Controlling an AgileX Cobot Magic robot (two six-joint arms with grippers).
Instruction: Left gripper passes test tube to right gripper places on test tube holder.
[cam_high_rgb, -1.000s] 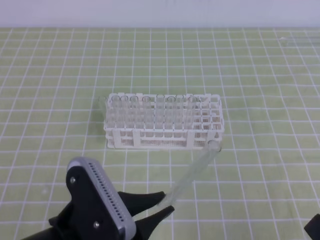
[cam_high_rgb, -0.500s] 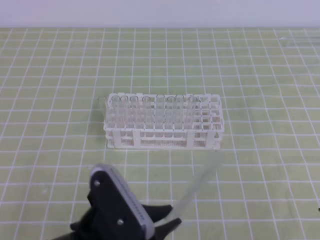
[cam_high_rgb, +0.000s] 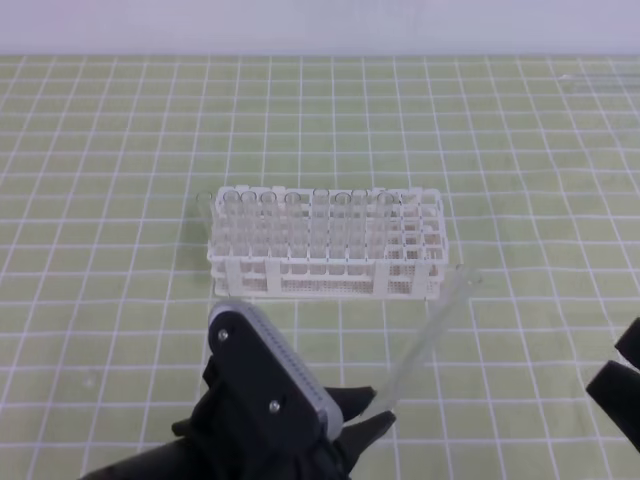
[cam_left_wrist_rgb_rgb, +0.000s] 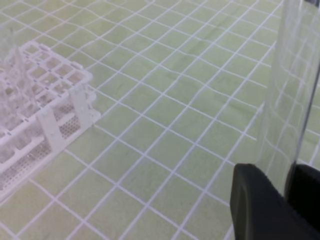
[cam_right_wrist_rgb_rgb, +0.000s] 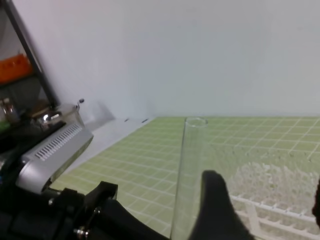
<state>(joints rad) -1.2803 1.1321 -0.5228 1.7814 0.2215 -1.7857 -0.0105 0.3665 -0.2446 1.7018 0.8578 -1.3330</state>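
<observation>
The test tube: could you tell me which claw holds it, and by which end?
The left claw grips the test tube by its lower end, mouth upward.

mat (cam_high_rgb: 540, 140): showing pale yellow-green, ruled all over with a grid of thin white lines
back edge of mat: giving way to a plain pale grey-white wall (cam_high_rgb: 320, 25)
test tube holder (cam_high_rgb: 330, 275): showing white plastic with a lattice of small square holes
test tube (cam_high_rgb: 425, 340): looking clear and colourless, the mat's grid showing through it
left gripper (cam_high_rgb: 372, 422): showing black fingers under a pale grey plate edged with a row of small dark slots
right gripper (cam_high_rgb: 620, 385): showing black at the mat's right edge
</observation>
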